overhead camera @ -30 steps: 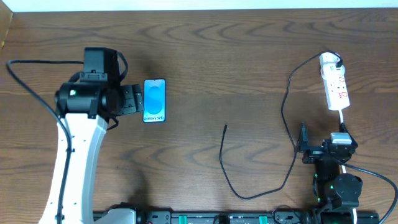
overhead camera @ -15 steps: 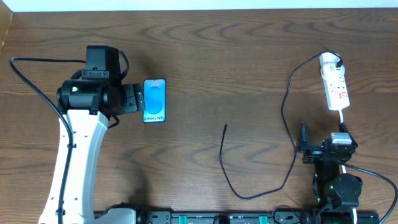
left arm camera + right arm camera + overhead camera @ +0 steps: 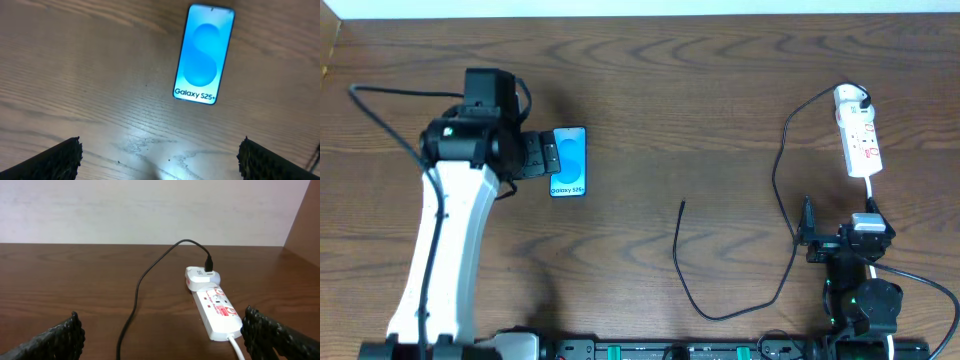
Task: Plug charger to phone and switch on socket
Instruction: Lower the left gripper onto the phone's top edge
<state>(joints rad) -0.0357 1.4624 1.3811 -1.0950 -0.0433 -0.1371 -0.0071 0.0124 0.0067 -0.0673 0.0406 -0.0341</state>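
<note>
The phone point(image 3: 568, 161) is lying flat on the left side of the tabletop point(image 3: 720, 90), a bit toward the far edge. Its blue screen is facing up. The left fingers point(image 3: 55, 160) are standing wide apart and holding nothing. In the left wrist view the phone is lying just ahead of them, not between them. From above, the left arm is reaching in from the near left corner, and its hand is covering a bit of the phone's left edge. It is not touching the phone.

The socket point(image 3: 860, 135) is lying far over on the right side. A white adapter point(image 3: 848, 97) is sitting in its far end. The charger point(image 3: 774, 185) is running from the adapter, bending left, dropping toward the near edge, and curling back up. Its plug tip point(image 3: 682, 204) is resting in the middle of the tabletop, well apart from the phone.

The right fingers point(image 3: 55, 340) are also standing wide apart and holding nothing. They are sitting near the right corner, pointing at the socket, and the charger is passing just beside them.

Bare wood is showing between the phone and the plug tip, and along the far edge too.
</note>
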